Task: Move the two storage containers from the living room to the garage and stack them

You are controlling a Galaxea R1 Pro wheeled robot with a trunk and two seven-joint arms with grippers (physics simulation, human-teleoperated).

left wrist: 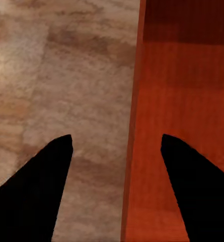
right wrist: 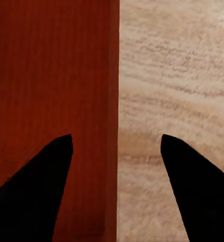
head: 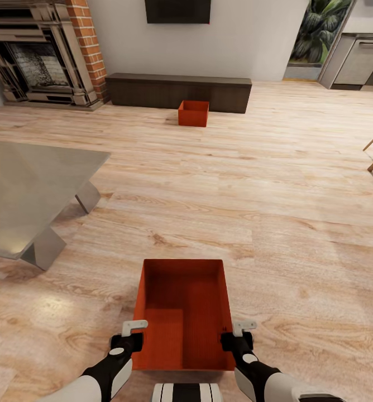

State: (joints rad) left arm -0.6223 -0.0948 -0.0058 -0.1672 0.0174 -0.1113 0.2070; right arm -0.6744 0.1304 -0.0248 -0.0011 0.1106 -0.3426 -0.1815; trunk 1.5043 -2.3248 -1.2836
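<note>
One container (head: 183,312) | long axis toward bench (head: 178,92) | both fingers apart astride walls, contact unclear

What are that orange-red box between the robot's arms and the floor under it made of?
The near storage container looks like thin rigid plastic or painted board: flat matte orange-red walls with faint fine streaks, so it is hard to say which. The floor looks like light wood planks or laminate: grain, knots and board seams show, with a soft sheen. Both are simulator renders, so this is only how they look.
</note>
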